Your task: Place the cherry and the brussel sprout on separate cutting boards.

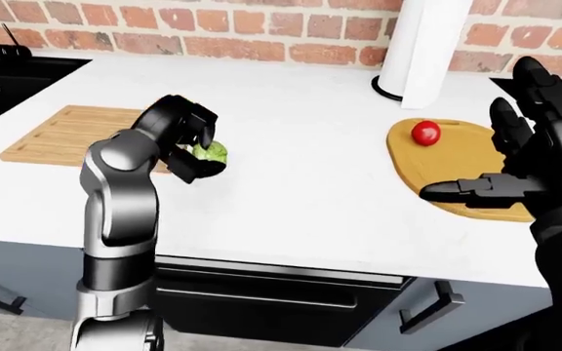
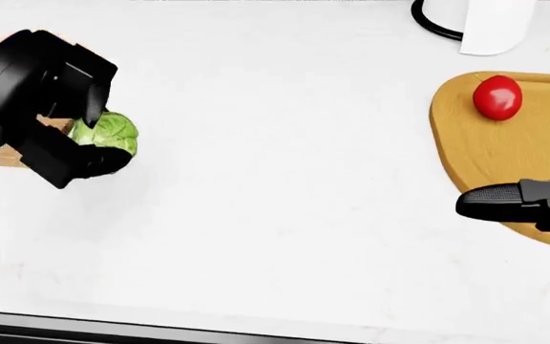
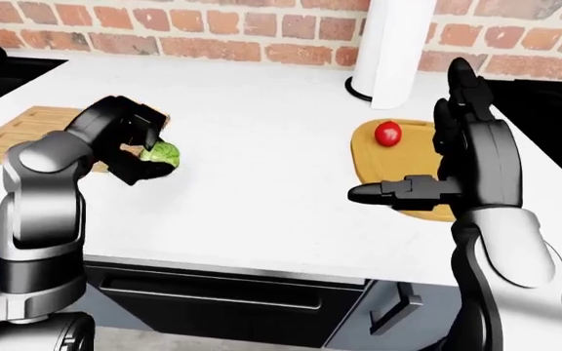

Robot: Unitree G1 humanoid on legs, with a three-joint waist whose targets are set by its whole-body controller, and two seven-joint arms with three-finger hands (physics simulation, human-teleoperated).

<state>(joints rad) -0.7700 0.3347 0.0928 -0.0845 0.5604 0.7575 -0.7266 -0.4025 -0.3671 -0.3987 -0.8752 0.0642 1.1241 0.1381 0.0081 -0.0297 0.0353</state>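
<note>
My left hand (image 2: 92,133) is shut on the green brussel sprout (image 2: 106,134) and holds it just above the counter. It sits at the right end of the rectangular wooden cutting board (image 1: 65,131), which the hand mostly hides in the head view. The red cherry (image 2: 497,97) lies near the top of the rounded cutting board (image 2: 490,154) on the right. My right hand (image 1: 501,157) hovers open over that board's lower edge, fingers spread upward and thumb (image 2: 504,199) pointing left, holding nothing.
A white paper towel roll (image 1: 425,51) on a black base stands above the rounded board, by the brick wall. A black stove top (image 1: 7,73) lies at the far left. The white counter's edge (image 2: 256,322) runs along the bottom, with dark drawers below.
</note>
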